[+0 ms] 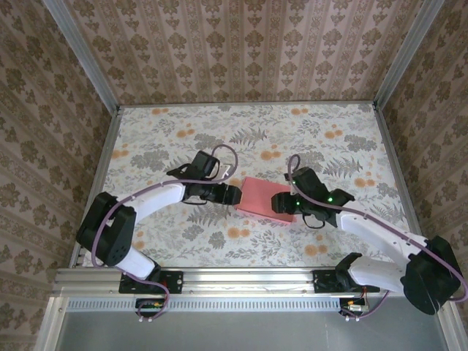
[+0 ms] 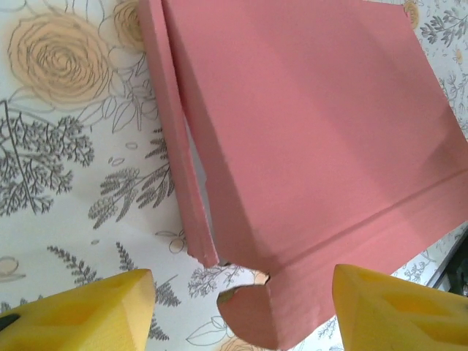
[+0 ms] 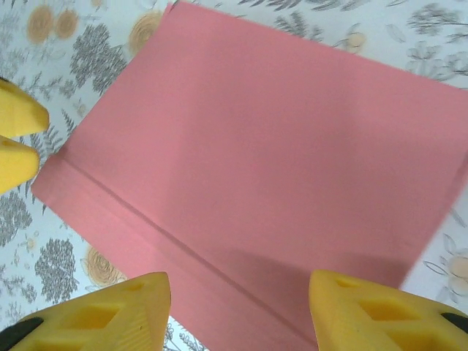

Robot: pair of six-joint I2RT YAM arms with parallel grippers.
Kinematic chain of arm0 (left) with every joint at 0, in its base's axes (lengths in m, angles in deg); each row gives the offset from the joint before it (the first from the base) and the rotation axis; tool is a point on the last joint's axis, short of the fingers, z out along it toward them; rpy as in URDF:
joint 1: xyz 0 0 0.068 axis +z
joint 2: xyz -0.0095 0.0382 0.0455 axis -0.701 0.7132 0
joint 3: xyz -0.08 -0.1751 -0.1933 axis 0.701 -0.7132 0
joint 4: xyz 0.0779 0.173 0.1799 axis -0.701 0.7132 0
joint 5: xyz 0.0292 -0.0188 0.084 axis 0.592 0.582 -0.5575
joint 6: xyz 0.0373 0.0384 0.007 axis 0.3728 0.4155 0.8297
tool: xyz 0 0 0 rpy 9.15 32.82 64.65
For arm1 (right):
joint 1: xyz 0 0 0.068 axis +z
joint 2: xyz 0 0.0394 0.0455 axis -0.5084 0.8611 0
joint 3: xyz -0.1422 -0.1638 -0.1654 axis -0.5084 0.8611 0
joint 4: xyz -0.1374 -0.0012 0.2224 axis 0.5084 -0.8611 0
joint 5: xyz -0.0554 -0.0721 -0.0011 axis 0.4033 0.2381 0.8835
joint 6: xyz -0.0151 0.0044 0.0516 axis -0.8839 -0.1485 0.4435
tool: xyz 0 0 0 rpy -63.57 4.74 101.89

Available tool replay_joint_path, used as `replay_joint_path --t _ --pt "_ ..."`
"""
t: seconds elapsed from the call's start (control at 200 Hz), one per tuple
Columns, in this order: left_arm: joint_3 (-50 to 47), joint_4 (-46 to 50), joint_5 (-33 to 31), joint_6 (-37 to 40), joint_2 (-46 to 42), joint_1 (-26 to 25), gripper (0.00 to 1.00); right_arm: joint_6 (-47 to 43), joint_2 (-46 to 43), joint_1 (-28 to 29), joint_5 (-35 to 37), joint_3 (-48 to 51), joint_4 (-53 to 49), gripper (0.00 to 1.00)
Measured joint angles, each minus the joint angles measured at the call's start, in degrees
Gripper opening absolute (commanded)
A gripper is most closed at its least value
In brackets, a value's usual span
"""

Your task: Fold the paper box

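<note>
The paper box (image 1: 263, 196) lies flat and pink at the middle of the table, between my two grippers. My left gripper (image 1: 235, 194) is at its left edge. In the left wrist view the gripper (image 2: 241, 314) is open, and a rounded corner tab (image 2: 256, 314) lies between its yellow fingers (image 2: 88, 311) without touching them. A narrow side flap (image 2: 172, 131) stands slightly away from the box (image 2: 314, 131). My right gripper (image 1: 282, 200) is at the box's right edge. In its wrist view it (image 3: 240, 311) is open over the creased border of the box (image 3: 278, 146).
The table (image 1: 241, 131) has a floral cloth and is enclosed by wallpapered walls at the back and both sides. A metal rail (image 1: 241, 278) runs along the near edge, where the arm bases sit. The left gripper's yellow fingertips (image 3: 14, 139) show at the left edge of the right wrist view.
</note>
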Motion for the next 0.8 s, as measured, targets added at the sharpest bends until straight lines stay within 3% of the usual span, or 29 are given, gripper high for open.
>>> replay_joint_path --t 0.29,0.49,0.8 --pt "2.95 0.48 0.83 1.42 5.09 -0.09 0.57 5.88 -5.95 -3.61 1.97 3.63 -3.02 0.57" --pt "4.20 0.68 2.14 1.53 6.64 -1.38 0.46 7.54 -5.77 -5.57 -1.14 7.91 -1.73 0.56" --pt "5.53 0.70 3.54 1.81 8.41 -2.89 0.33 9.16 -3.45 -6.29 -5.35 10.45 3.74 0.45"
